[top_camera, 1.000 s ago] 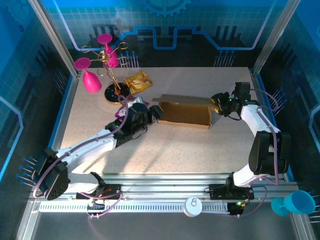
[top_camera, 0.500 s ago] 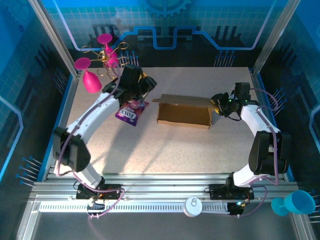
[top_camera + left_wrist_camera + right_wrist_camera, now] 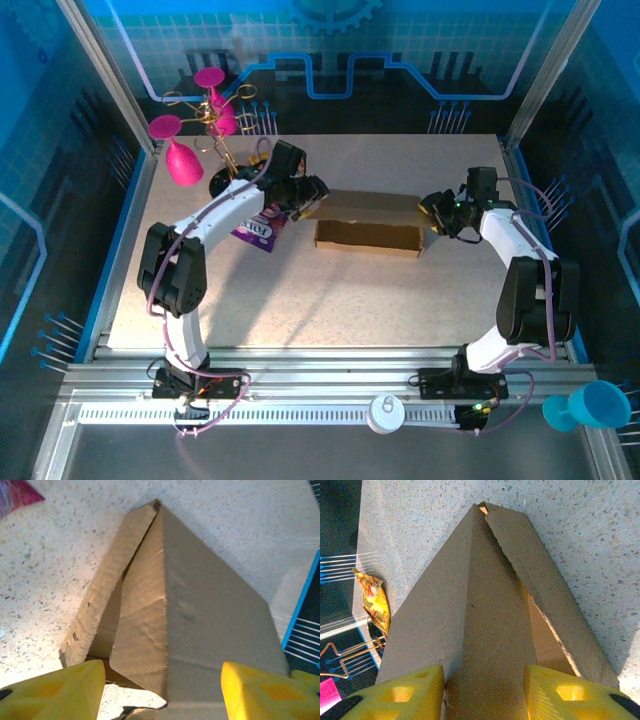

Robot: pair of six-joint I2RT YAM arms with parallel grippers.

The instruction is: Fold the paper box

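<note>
The paper box (image 3: 366,222), plain brown cardboard, lies mid-table with its lid (image 3: 365,205) leaning low over the open tray. My left gripper (image 3: 306,194) is at the box's left end. In the left wrist view its yellow fingers (image 3: 60,692) stand wide apart, open, with the lid's corner (image 3: 200,630) between them; a strip of bare table separates the left finger from the cardboard. My right gripper (image 3: 436,212) is at the right end. Its fingers (image 3: 405,692) stand part open, with the cardboard between them.
A purple snack packet (image 3: 258,228) lies left of the box, under my left arm. A yellow packet (image 3: 372,600) lies behind it near a stand of pink glasses (image 3: 205,130). A blue cup (image 3: 590,405) sits off the table's front right.
My left arm swung back past the purple packet, which now lies on the table, and then came to the box's left end. The lid has dropped lower. The right gripper stayed put.
</note>
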